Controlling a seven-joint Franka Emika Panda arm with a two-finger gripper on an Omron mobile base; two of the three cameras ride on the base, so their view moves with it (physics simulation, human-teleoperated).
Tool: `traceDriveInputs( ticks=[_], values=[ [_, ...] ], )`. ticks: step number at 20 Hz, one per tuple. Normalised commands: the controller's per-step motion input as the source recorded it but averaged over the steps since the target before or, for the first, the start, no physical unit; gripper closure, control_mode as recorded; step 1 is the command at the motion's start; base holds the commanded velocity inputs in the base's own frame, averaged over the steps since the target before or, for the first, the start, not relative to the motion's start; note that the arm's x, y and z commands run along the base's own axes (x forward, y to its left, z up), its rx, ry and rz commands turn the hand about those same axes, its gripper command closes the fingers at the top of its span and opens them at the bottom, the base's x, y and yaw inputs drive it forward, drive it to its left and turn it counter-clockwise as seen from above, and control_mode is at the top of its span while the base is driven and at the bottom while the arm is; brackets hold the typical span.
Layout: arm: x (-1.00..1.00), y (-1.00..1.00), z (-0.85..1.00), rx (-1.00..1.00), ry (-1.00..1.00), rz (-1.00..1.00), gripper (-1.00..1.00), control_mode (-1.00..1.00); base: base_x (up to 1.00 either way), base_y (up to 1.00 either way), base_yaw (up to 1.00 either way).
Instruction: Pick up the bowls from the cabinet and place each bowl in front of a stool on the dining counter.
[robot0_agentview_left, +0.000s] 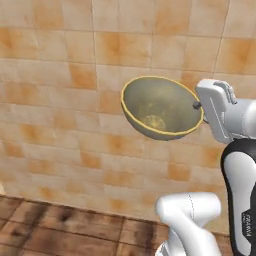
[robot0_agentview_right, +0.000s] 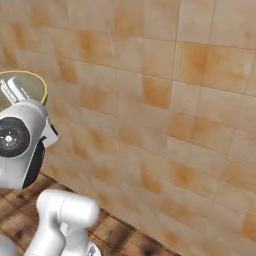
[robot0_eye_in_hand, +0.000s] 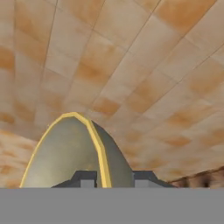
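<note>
Hand view: claw (robot0_eye_in_hand: 114, 178) pinches the beige-olive bowl (robot0_eye_in_hand: 70, 153) by its rim, bowl tipped sideways before tiled wall (robot0_eye_in_hand: 144, 65).

Bowl (robot0_agentview_left: 160, 107): beige-olive glazed ceramic look, smooth, mottled inner surface with slight sheen, thin yellow rim. Gripper (robot0_eye_in_hand: 113, 178): dark matt finger tips; arm (robot0_agentview_left: 240, 175) shell smooth glossy white plastic with dark joints. Wall (robot0_agentview_right: 175, 100): tan-orange tiles, matt, blotchy. Floor (robot0_agentview_left: 60, 225): brown wood-look planks, dull, grainy.
</note>
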Motion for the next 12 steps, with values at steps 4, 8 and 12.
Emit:
traceDriveInputs(
  ticks=[4,8,12],
  values=[
    [0.00,0.00,0.00,0.00,0.00,0.00,1.00,1.00,-0.01,0.00,1.00],
    [0.00,0.00,0.00,0.00,0.00,0.00,1.00,1.00,0.00,0.00,1.00],
    [0.00,0.00,0.00,0.00,0.00,0.00,1.00,1.00,0.33,0.00,0.90]
  ],
)
